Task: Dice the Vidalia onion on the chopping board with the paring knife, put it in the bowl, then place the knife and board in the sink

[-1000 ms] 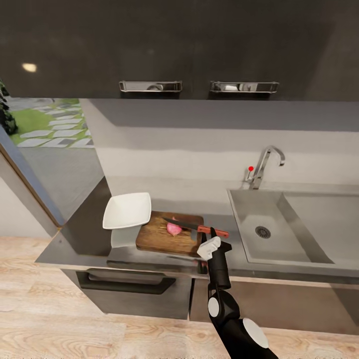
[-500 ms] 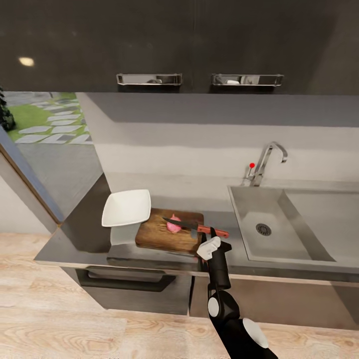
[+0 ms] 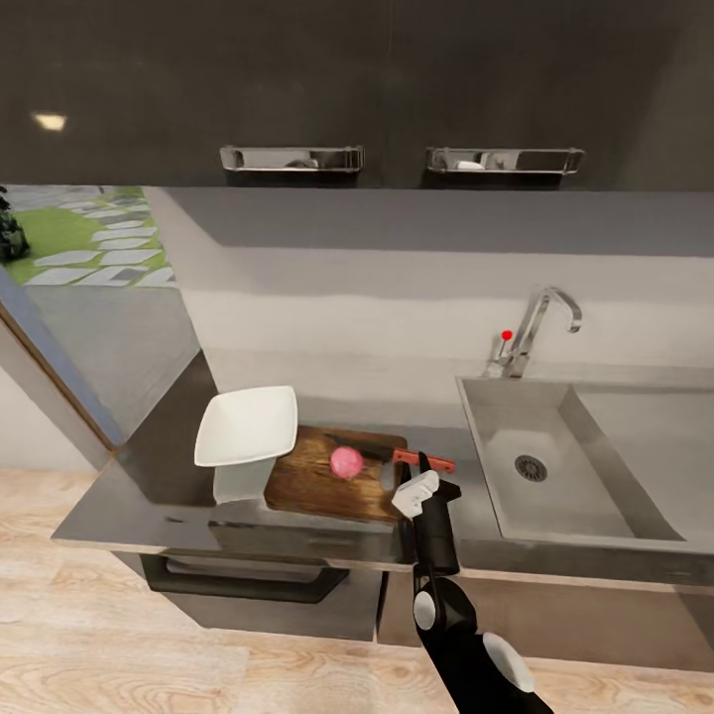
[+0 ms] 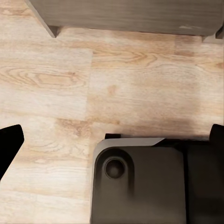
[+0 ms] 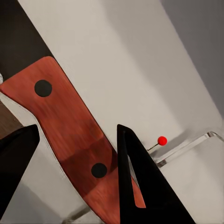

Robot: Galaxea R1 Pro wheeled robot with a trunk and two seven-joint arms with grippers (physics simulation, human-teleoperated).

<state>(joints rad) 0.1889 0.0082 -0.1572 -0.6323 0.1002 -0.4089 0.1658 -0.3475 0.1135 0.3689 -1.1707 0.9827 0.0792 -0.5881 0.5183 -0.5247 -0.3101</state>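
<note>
The pink Vidalia onion [image 3: 346, 462] sits round on the dark wooden chopping board [image 3: 307, 484] on the grey countertop [image 3: 149, 496]. My right gripper [image 3: 424, 476] is shut on the paring knife [image 3: 416, 459] at its reddish-brown handle [image 5: 70, 130], which lies between the two black fingers [image 5: 135, 177]. The dark blade [image 3: 359, 449] reaches over the board at the onion's far side. The white square bowl [image 3: 248, 426] stands just left of the board. My left gripper [image 4: 112, 135] hangs open over the wood floor, holding nothing.
The steel sink [image 3: 496, 426] with its round drain [image 3: 531, 467] lies right of the board, with the chrome tap [image 3: 543, 319] and red knob [image 3: 508, 335] behind. Dark wall cabinets [image 3: 357, 89] hang above. My base [image 4: 140, 182] stands on the floor.
The camera has shifted a little. The blade lay across the onion's top before; now the onion shows round in front of the blade. My right gripper still holds the handle.
</note>
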